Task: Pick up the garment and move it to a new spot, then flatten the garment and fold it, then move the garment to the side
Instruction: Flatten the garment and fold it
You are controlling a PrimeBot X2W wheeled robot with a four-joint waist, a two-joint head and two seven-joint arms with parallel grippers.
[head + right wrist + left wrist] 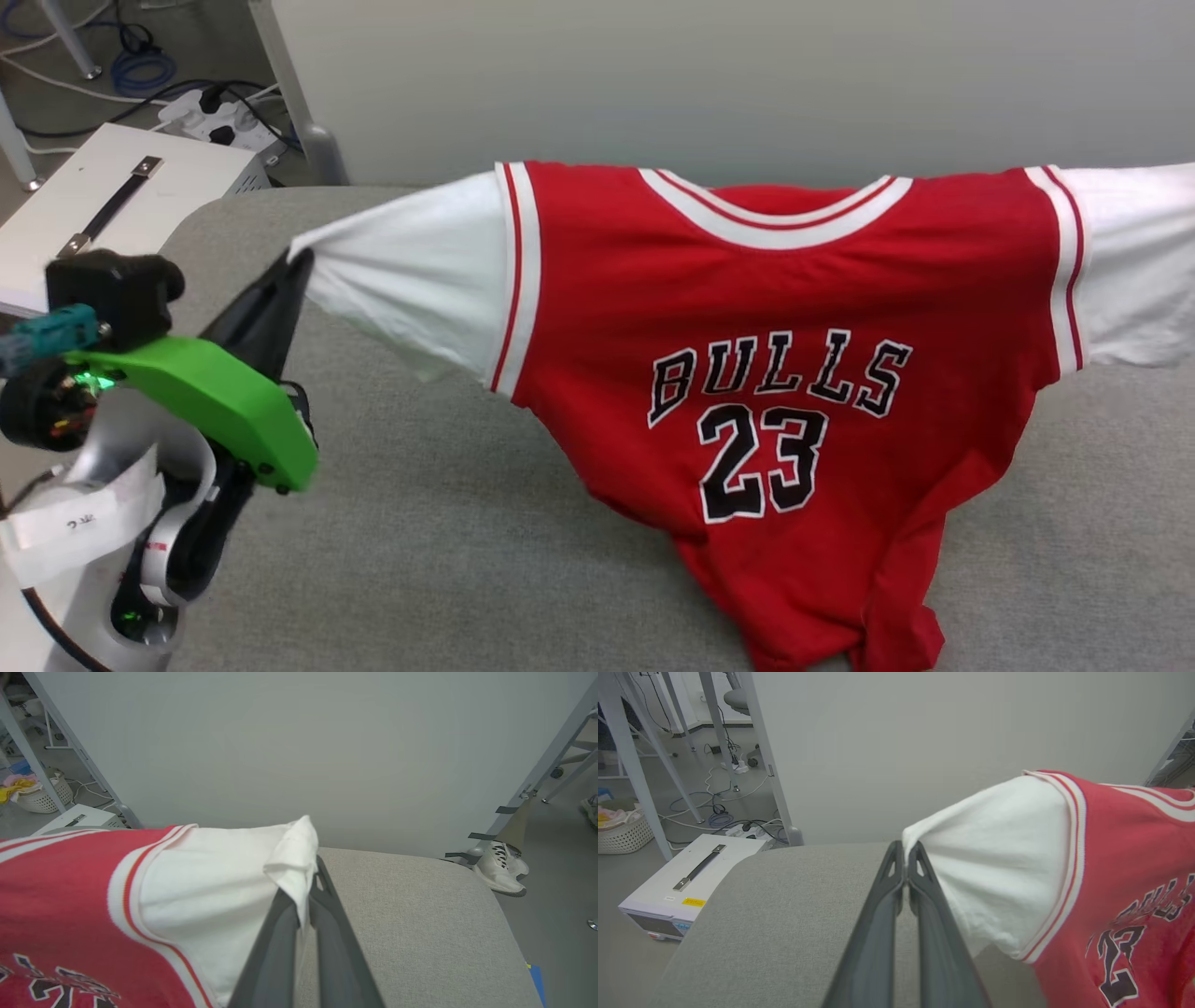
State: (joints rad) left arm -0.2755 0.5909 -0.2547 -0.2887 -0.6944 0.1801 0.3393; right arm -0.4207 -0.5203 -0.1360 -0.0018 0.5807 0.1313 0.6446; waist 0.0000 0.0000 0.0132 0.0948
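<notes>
With your left gripper (297, 263) and right gripper (312, 877) each clenched on one sleeve tip, the shirt (775, 280) hangs taut over the desk (448, 523), hem bunched on it, so lower both evenly to lay it flat.

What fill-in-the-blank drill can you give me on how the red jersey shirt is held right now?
1. The left gripper is shut on the tip of one ____ of the red jersey shirt with black lettering.
2. The right gripper pinches the opposite one, whose fabric is ____.
3. Below BULLS stands the number ____.
4. The shirt's lower part lies on the ____ cloth-covered surface.
Missing words: sleeve; white; 23; grey.
</notes>
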